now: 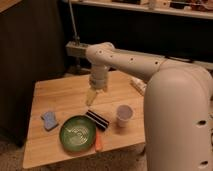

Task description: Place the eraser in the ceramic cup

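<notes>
Gripper is held at frame centre over the table; its state cannot be told. Eraser is laid lower centre, between plate and cup.

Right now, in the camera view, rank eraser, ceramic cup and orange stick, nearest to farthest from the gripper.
The gripper hangs over the table's middle.
1. eraser, just in front of it
2. ceramic cup, image right
3. orange stick, front edge
</notes>
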You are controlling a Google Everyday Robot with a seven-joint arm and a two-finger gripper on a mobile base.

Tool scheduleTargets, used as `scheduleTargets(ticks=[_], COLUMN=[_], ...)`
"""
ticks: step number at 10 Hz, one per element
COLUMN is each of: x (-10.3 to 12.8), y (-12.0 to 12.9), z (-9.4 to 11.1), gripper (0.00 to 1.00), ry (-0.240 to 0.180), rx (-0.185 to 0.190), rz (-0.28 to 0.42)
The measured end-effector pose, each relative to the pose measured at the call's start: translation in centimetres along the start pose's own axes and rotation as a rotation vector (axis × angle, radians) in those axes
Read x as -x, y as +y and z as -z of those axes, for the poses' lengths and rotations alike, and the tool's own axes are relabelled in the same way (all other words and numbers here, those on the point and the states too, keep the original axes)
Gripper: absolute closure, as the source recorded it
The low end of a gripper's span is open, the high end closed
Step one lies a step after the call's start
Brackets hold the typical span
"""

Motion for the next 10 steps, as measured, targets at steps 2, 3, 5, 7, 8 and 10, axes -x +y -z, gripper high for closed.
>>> scheduleTargets(ticks=[2, 3, 5, 7, 8, 10], x=[0.4, 0.5, 0.9, 0.9, 0.9, 1.0], y=[0.0, 0.0, 0.0, 0.0, 0.0, 0.4], z=[0.4, 0.4, 0.3, -0.3, -0.9, -2.3], gripper=[0.2, 0.2, 0.2, 0.2, 0.2, 0.2], ry=[-0.019, -0.025, -0.046, -0.055, -0.052, -0.047], rx=[-0.043, -0.05, -0.072, -0.123, -0.151, -0.206], rz=[-0.007, -0.006, -0.018, -0.045, -0.052, -0.061])
